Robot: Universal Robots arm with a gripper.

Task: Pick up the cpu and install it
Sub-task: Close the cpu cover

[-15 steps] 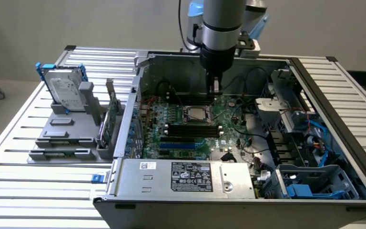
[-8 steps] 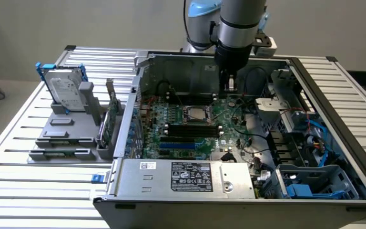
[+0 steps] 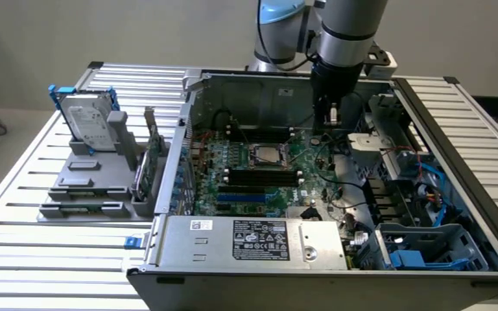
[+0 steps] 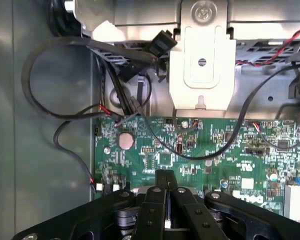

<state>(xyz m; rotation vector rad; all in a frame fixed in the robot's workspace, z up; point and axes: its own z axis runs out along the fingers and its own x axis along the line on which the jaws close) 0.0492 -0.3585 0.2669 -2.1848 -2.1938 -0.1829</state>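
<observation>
The cpu [image 3: 266,154] is a small pale silvery square lying flat inside the dark metal-framed socket on the green board [image 3: 310,188], in the open computer case. My gripper [image 3: 331,122] hangs above the board, toward the exterior view's right of the socket and apart from the cpu. In the wrist view its black fingers [image 4: 164,181] are pressed together with nothing showing between them, over the green board [image 4: 215,150] near a round coin cell [image 4: 126,140].
A silver hard drive [image 3: 89,122] stands in a grey holder on the slatted table at the exterior view's left. A silver power supply [image 3: 249,241] and a blue drive cage [image 3: 430,249] fill the case's near side. Black cables [image 4: 45,105] and a white bracket [image 4: 202,65] lie beyond the board's edge.
</observation>
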